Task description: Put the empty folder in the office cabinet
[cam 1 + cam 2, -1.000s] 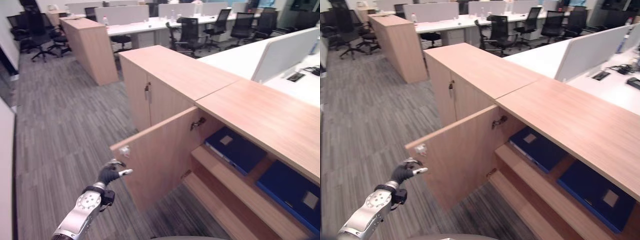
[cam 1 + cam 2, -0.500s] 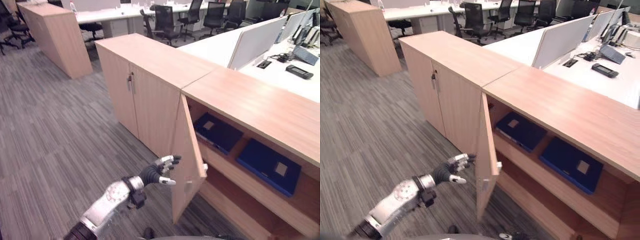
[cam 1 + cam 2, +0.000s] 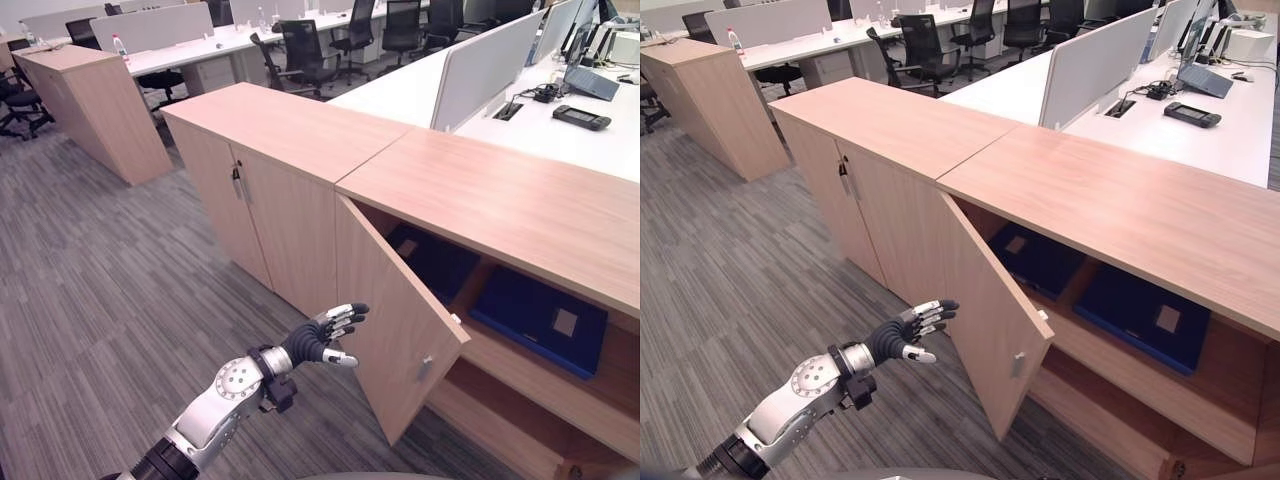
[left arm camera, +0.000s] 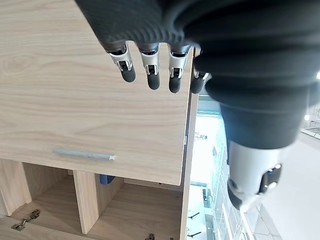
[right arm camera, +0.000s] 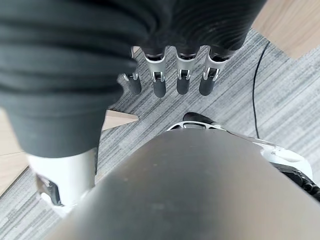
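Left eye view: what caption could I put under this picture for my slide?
Robot's left hand, fingers straight, reaches toward the half-open cabinet door; two blue folders lie on the shelf inside.

The left hand (image 3: 902, 337), fingers straight, hovers beside the half-open cabinet door (image 3: 975, 300).

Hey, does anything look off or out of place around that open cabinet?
Nothing stands out. The cabinet door hangs half open, two blue folders lie flat on the shelf, and the left hand is open beside the door.
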You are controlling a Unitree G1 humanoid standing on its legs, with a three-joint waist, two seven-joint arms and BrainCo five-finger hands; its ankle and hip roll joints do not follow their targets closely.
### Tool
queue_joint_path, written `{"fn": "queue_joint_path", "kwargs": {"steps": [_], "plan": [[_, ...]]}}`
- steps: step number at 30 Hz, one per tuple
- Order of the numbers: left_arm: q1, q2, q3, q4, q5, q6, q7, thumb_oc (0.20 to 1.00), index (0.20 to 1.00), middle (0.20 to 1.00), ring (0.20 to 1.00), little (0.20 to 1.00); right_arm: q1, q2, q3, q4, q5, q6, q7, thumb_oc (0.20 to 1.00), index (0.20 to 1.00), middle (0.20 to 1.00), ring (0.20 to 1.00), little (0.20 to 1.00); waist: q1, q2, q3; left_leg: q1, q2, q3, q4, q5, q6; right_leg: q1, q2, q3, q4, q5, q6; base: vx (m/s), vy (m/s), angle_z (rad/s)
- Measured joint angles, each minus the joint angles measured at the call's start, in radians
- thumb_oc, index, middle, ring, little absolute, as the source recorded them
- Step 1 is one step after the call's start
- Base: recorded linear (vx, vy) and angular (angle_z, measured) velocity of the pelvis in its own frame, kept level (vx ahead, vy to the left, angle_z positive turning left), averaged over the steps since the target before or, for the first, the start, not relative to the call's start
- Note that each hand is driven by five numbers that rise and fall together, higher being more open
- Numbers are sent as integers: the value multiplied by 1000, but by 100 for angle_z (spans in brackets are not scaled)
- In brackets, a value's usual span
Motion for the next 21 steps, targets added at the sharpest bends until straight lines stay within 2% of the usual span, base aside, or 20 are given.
{"fn": "queue_joint_path", "kwargs": {"steps": [5,7,8,10,12,14,15,16,17,18,19,20,21], "plan": [[1,-4,0,18,4,3,-8,1000,1000,1000,1000,1000,13,-1,-8,7,-29,3,0,1000,1000,1000,1000,1000,-2,1,1,4,5,-1,-9,-10,-14,3,-1,3,0,-6,2,-1,-11,-1],[-1,-19,3,146,55,-3,-9,1000,1000,1000,1000,1000,32,-6,-4,-10,-29,-2,3,1000,1000,1000,1000,1000,-17,-6,3,3,8,2,-9,-10,-16,-1,2,7,0,-6,2,-17,-68,-6],[-4,-16,0,287,134,-4,-29,1000,1000,1000,1000,1000,20,-9,-17,-6,-30,0,17,1000,1000,1000,1000,1000,-30,7,-4,-1,11,3,-10,-8,-18,-5,4,11,0,-7,0,-61,-54,-6],[9,-3,-2,383,204,18,-31,1000,1000,1000,1000,1000,18,-12,-20,-7,-29,0,23,1000,1000,1000,1000,1000,-49,5,-1,-4,15,8,-8,-7,-19,-10,8,17,1,-6,-1,-160,-24,-10],[7,-20,-1,559,270,14,-18,1000,1000,1000,1000,1000,-12,-12,-14,-6,-29,2,23,1000,1000,1000,1000,1000,-50,15,20,-48,25,15,78,-23,-22,-54,8,45,48,-19,-20,-140,29,-28],[21,-28,-1,633,303,30,2,1000,1000,1000,1000,1000,-31,-15,-4,0,-30,10,22,1000,1000,1000,1000,1000,-44,14,54,-54,32,0,108,-36,-30,-76,13,76,67,-18,-30,-44,106,-46],[52,-58,16,720,322,5,14,1000,1000,1000,1000,1000,-41,-17,0,-1,-30,15,19,1000,1000,1000,1000,1000,-46,0,67,-76,20,-61,147,-45,-32,-97,11,107,81,-14,-32,-42,171,-109],[44,-165,104,1000,332,-3,61,1000,1000,1000,1000,1000,-67,-21,0,0,-32,19,19,1000,1000,1000,1000,1000,-20,-24,87,-127,-21,-273,257,-56,-39,-144,-21,190,128,-21,-40,-57,182,-158],[68,-233,141,1189,344,8,78,1000,1000,1000,1000,1000,-65,-35,1,-8,-37,21,19,1000,1000,1000,1000,1000,-31,-22,91,-120,-11,-358,260,-97,-48,-154,-17,217,112,-6,-28,-74,250,-148],[49,-270,196,1343,343,-1,111,1000,1000,1000,1000,1000,-52,-65,-6,-18,-35,16,13,1000,1000,1000,1000,1000,-70,7,97,-125,1,-384,273,-140,-51,-145,-2,216,99,1,-21,-65,225,-71],[-88,-332,286,1676,359,16,143,1000,1000,1000,1000,1000,-43,-77,-16,3,-37,29,8,1000,1000,1000,1000,1000,-79,6,82,-87,-5,-353,187,-133,-53,-145,-20,226,90,7,-7,-52,240,-38],[-103,-320,285,1705,387,25,168,1000,1000,1000,1000,1000,-36,-77,-17,2,-37,40,8,1000,1000,1000,1000,1000,-85,-23,66,-79,-29,-307,150,-112,-33,-171,-54,255,84,17,-1,-59,291,-63],[-108,-315,291,1711,415,23,184,1000,1000,1000,1000,1000,-32,-71,-19,1,-36,41,8,1000,1000,1000,1000,1000,-87,-42,54,-75,-55,-276,140,-108,-11,-177,-82,268,74,33,-17,-118,423,-126]]}}
